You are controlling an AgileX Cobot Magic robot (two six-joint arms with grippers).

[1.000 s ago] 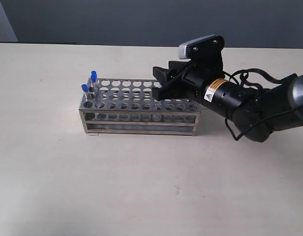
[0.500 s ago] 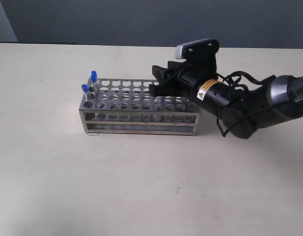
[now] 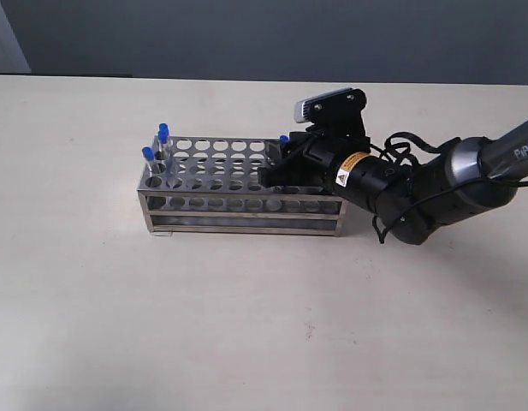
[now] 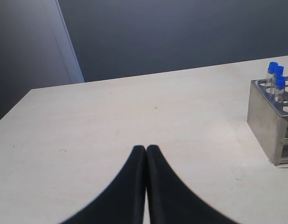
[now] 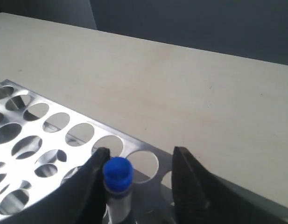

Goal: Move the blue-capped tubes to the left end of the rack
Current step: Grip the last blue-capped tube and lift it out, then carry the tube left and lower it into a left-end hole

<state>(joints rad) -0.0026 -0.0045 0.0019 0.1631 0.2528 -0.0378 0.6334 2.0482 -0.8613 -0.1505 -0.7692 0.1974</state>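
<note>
— Now, the fourth blue-capped tube [image 5: 117,175]: where do we log it?
— Upright between the right fingers [image 5: 183,172], over the rack [image 3: 242,184], toward its right part at the rear row. Its foot runs out of view.
— Finger state?
— Spread apart, not clamped. The cap sits just beside one finger, with a clear gap to the other. We cannot tell whether it touches.
— Other tubes?
— Three blue-capped tubes [image 4: 280,81] stand together at the rack's left end, well apart from the right arm.
— And the left fingers [image 4: 146,154]?
— Pressed together, holding nothing, above bare counter [image 4: 111,116] near the rack's left end.
</note>
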